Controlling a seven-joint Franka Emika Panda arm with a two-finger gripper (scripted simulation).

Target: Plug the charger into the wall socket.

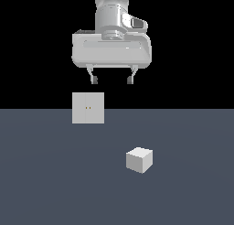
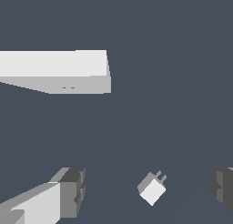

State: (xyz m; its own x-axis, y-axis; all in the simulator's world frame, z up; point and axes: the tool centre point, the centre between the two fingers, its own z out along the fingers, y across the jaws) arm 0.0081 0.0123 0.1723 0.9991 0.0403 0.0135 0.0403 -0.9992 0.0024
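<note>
One gripper point(image 1: 113, 80) hangs high w/ jaws spread, holding nothing; charger point(image 1: 139, 159) lies on floor below, toward exterior view's right, well apart from wall socket point(image 1: 88, 108).

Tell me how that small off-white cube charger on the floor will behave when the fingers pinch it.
The small off-white cube charger looks rigid, so it probably won't deform. Its flat faces likely suit a pinch and it shouldn't roll. The two small prongs seen in the wrist view may twist it if the fingers close off-centre.
</note>
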